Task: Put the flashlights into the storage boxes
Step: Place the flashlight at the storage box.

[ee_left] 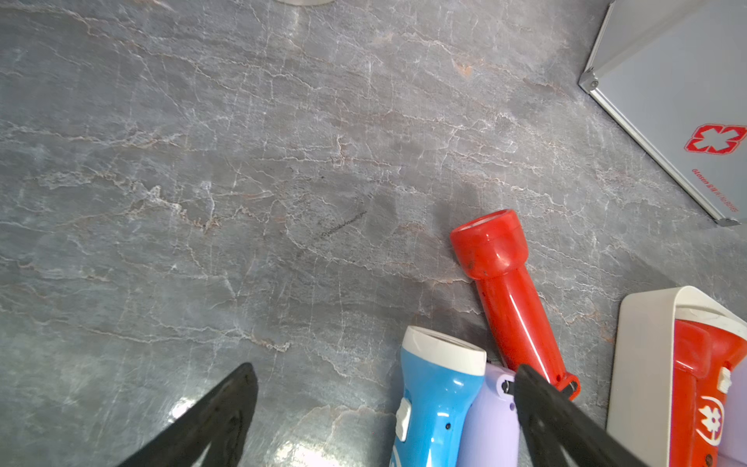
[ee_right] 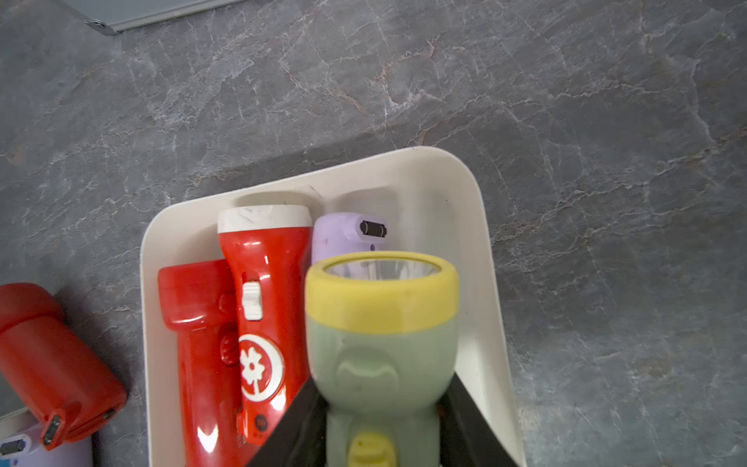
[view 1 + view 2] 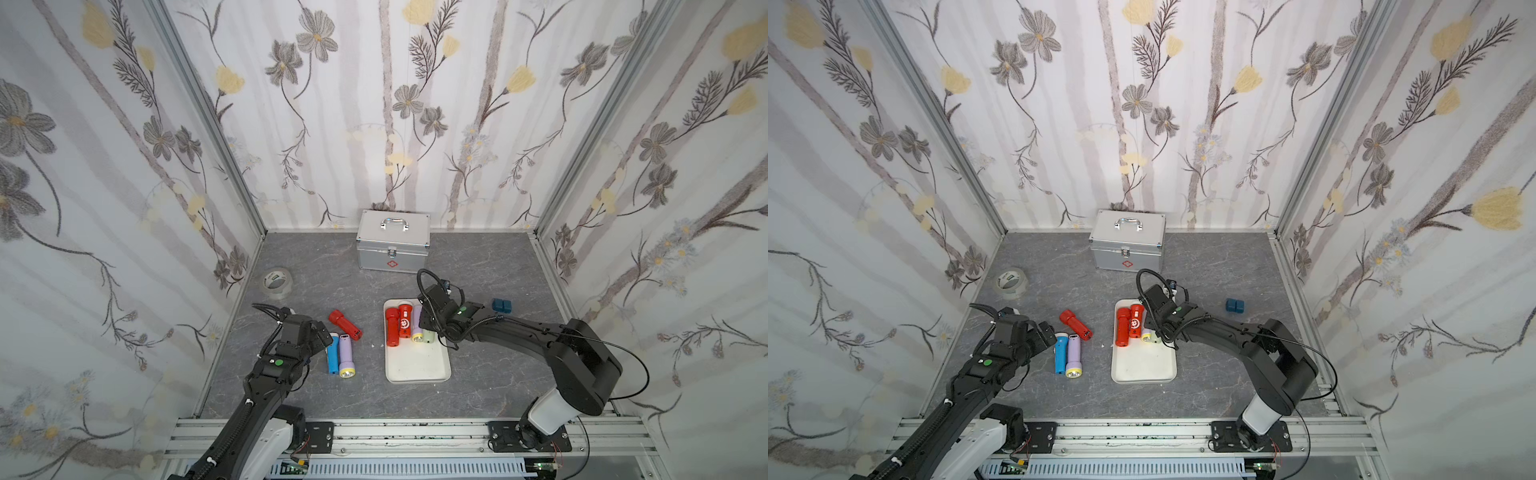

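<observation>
Two-arm bench, seen from above and from each wrist. The white tray (image 3: pixel 417 361) lies on the grey table (image 3: pixel 353 399), right of centre and nearer than the silver case (image 3: pixel 392 241). Side by side in the tray's far half lie the plain red flashlight (image 3: pixel 392 328), the red flashlight with a flower emblem (image 3: pixel 404 322) and a lilac flashlight (image 3: pixel 417 330), whose yellow head faces the near side. The right gripper (image 2: pixel 384 380) is over the far right part of the tray, jaws drawn in narrow on the body of the green flashlight (image 2: pixel 380 364). A finger (image 2: pixel 295 428) presses each side, and the yellow head points toward the tray's far end, just beside the lilac flashlight. Whether the green flashlight rests on the tray floor cannot be told. Left of the tray, three more lie on the bare table: the third red flashlight (image 3: pixel 345 325), slanted, and nearer, the blue flashlight (image 3: pixel 332 353) and the second lilac flashlight (image 3: pixel 345 353), touching along their lengths. The left gripper (image 1: pixel 384 368) hangs over their far ends, jaws spread wide and holding nothing. One of its fingers crosses in front of the second lilac flashlight. A roll of tape (image 3: pixel 277 282) sits far left; two dark blue blocks (image 3: pixel 502 305) sit right of the tray.
</observation>
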`<state>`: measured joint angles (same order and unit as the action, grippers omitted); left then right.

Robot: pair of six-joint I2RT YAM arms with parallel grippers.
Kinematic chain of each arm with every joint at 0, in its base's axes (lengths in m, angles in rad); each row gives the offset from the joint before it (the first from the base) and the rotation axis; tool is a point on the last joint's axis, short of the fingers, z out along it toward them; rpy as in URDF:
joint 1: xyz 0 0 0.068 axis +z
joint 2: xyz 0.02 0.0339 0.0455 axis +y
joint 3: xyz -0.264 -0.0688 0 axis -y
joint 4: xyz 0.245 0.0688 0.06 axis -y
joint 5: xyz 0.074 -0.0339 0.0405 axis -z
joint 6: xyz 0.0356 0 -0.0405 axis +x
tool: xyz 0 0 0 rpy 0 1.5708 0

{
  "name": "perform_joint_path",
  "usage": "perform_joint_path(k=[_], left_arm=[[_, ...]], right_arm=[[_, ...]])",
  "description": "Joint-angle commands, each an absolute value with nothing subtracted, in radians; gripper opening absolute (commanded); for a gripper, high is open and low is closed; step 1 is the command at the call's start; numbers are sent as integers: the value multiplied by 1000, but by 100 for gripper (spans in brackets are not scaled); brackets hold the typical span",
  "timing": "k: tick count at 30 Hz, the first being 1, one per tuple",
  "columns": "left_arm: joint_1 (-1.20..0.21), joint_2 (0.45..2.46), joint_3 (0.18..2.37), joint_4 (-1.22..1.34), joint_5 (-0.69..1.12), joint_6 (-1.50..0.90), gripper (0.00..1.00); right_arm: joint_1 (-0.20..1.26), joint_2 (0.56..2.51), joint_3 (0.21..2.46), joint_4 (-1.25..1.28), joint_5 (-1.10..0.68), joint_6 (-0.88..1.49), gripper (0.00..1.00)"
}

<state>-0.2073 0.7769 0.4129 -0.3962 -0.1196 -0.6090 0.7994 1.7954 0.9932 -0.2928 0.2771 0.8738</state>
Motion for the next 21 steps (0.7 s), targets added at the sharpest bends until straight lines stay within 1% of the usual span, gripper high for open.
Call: perform_joint_path(k=[1,8,16,17,21], left_arm=[[-207,776,417,-391,-129,-620,100],[-207,776,417,-388,-130,-620,100],[-207,779,419,-388,-132,-620,100],[-207,779,420,-390,-132,-620,100],[-207,779,420,-390,-133,-621,100]], right_arm=[[788,1818,1007,-254,285,879,42],[781,1818,1011,-263,285,831,43],[781,1874,1050,-281,284,786,44],[755,1880,1052,-282,286,785,44],[746,1890,1054,-284,301,790,44]])
